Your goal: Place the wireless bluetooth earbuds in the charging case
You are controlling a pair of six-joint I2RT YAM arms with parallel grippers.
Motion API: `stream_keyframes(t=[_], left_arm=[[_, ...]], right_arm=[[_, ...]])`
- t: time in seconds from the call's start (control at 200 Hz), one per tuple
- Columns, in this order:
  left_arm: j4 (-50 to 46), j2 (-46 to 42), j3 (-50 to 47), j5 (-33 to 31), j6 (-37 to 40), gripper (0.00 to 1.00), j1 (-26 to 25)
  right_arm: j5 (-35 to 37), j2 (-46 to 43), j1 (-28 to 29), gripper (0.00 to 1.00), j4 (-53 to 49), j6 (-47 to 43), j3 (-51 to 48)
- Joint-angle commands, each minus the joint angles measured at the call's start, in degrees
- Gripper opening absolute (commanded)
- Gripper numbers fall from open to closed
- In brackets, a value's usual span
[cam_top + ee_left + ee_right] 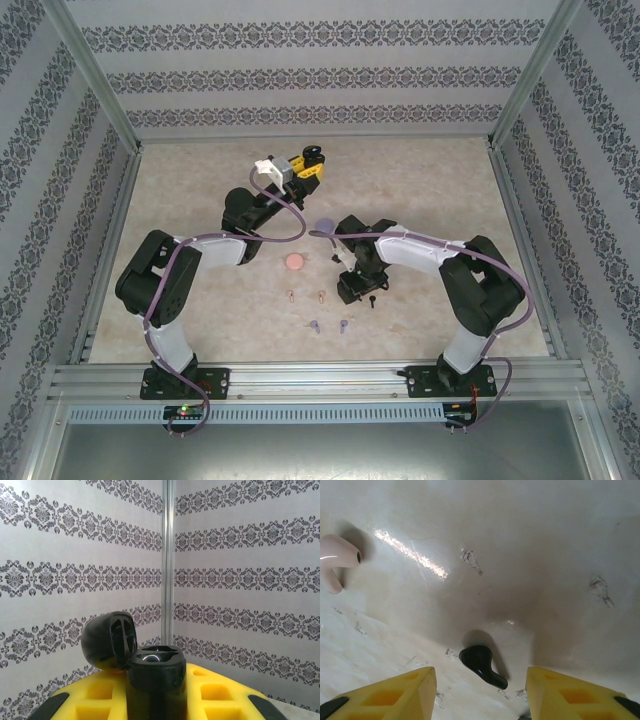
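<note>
Wallpaper (250,580) behind open black case (155,672) in left claw (157,696)

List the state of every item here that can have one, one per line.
black charging case: lid open, held off the table.
left gripper: shut on the black charging case.
right gripper: open, straddling the black earbud.
black earbud: loose on the table.
pinkish-tan earbuds: loose on the table.
light purple earbuds: loose on the table.
pink case: on the table, lid unclear.
</note>
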Motion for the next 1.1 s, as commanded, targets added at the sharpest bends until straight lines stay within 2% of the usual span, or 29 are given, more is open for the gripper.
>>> stream_keyframes(t=[0.0,0.52,0.654,1.094], left_arm=[[3.95,-2.08,-0.74,-0.39,0.50,0.00,0.65],[3.98,-1.84,-1.00,-0.39,0.05,0.00,0.75],[3.98,-1.71,-1.01,-0.36,-0.18,0.00,0.69],[3.98,-1.44,-0.86,0.03,-0.57,0.00,0.71]], right_arm=[[1.70,1.17,0.98,0.50,-0.21,-0.83,0.69],[4.49,3.84,2.85,0.42,0.22,0.38,1.35],[4.70,4.31,2.93,0.35,0.28,0.72,1.91],[4.79,5.30,3.35,0.39,0.25,1.22,3.71]])
